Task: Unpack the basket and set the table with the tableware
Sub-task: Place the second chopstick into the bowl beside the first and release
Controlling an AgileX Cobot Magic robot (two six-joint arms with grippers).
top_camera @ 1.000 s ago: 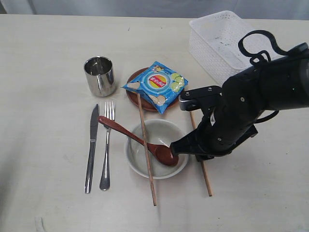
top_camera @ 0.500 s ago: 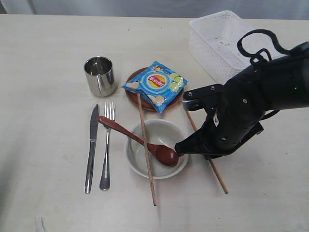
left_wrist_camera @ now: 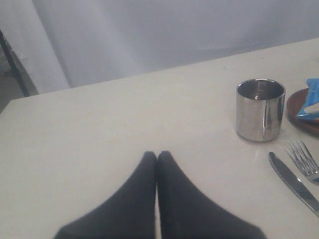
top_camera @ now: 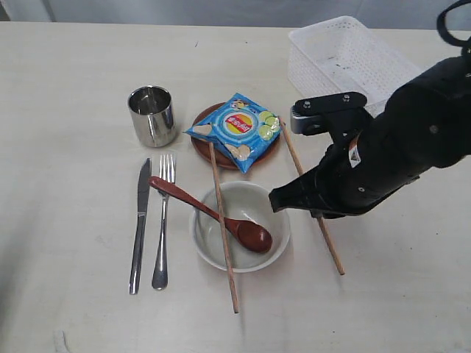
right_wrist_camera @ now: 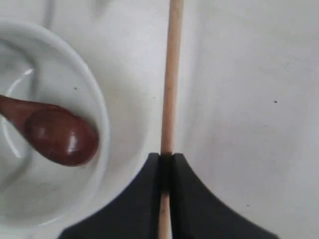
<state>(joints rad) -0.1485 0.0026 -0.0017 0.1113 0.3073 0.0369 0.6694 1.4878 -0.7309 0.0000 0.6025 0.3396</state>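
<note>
Chopstick [right_wrist_camera: 172,74] pinched between the closed tips of the right gripper [right_wrist_camera: 165,158], taken roughly mid-length rather than at an end. Lifted clear of the table [top_camera: 73,73]. Thin, stiff, light wood by the look of it; round and smooth, so likely to roll or swivel in so narrow a pinch. Best held near the middle and kept level. Just beside the bowl [right_wrist_camera: 102,119] but apart from its rim, spoon [right_wrist_camera: 62,137] lying inside. Right of centre in the exterior frame, slanting toward lower right. Second chopstick [top_camera: 223,257] across the bowl. Basket [top_camera: 324,70] at upper right. Left gripper [left_wrist_camera: 156,158] closed on nothing.
</note>
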